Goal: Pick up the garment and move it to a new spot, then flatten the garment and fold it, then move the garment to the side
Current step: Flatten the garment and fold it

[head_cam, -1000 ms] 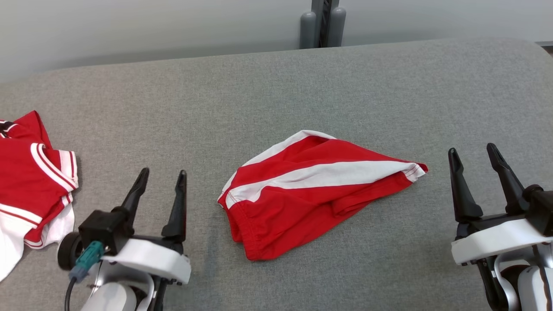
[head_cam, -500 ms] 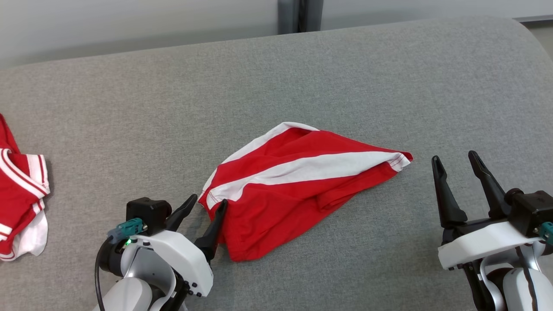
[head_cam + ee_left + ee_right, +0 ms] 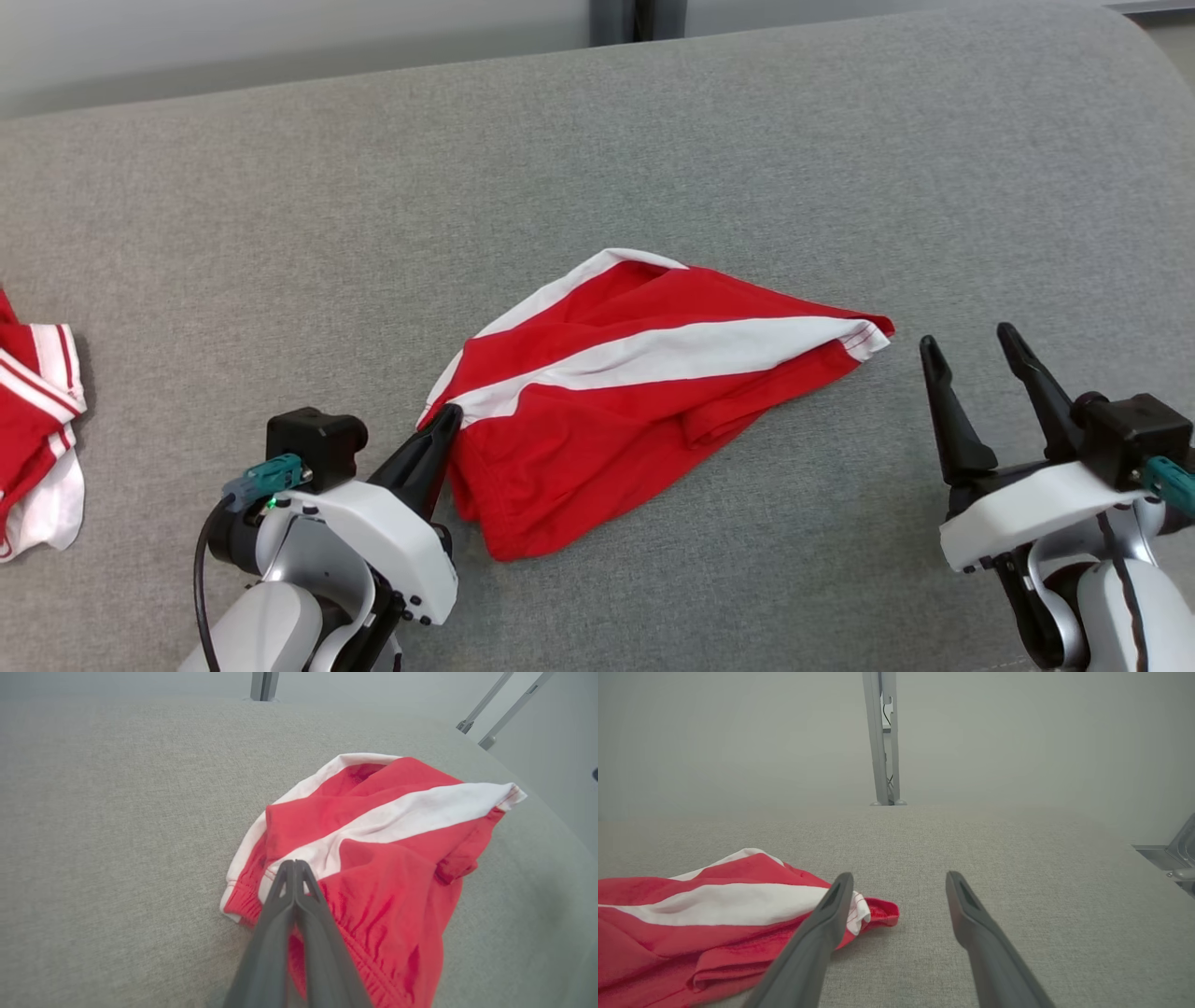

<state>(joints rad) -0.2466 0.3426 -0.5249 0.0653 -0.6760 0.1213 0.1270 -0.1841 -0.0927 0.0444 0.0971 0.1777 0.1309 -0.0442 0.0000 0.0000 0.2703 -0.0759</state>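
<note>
1. The left gripper [image 3: 446,420] has its fingers pressed together on the garment's [image 3: 635,401] left corner. In the left wrist view the gripper [image 3: 294,864] meets the garment [image 3: 397,826] where the white stripe reaches the gathered hem, and it appears to pinch no cloth there.
2. The garment lies mid-pad, crumpled and partly doubled over, and all of it rests on the pad [image 3: 280,233]. I judge the task barely begun: the first grasp, lift, move, flattening, fold and final shift aside are all left.
3. The right gripper [image 3: 967,338] hovers with its fingers spread and holds nothing. It is just beside the garment's right tip, apart from it. In the right wrist view the gripper [image 3: 900,877] has its near finger crossing in front of the garment's [image 3: 714,905] tip, with bare pad ahead.
4. Room on the left is bounded by a red-and-white pile [image 3: 37,439] at the pad's left side, well apart from the garment. Bare pad lies between them.
5. Room in the middle is widest behind the garment, with bare pad running back to the far edge, where a post [image 3: 635,9] stands.
6. Room on the right is tighter: the pad's edge curves away at the far right corner, so a spread-out garment could hang over there.
</note>
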